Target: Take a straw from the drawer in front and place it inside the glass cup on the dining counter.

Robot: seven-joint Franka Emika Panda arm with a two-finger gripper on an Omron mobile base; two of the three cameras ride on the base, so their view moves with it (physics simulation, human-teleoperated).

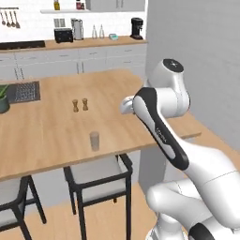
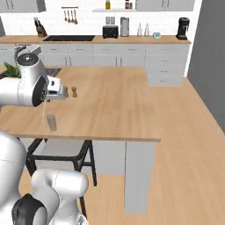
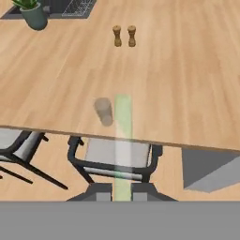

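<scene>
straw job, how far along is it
Fetching looks done: the straw sits between the shut pincer fingers, hanging above the dining counter. In hand: carrying it toward the glass cup, which it is beside, not over. Left: line up and drop it in.

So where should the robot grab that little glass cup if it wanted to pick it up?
Grip the glass cup around the middle of its round side wall, fingers either side, coming in from the near edge of the dining counter. It stands upright, has no handle, and nothing crowds it. The gripper holds the straw now.
</scene>
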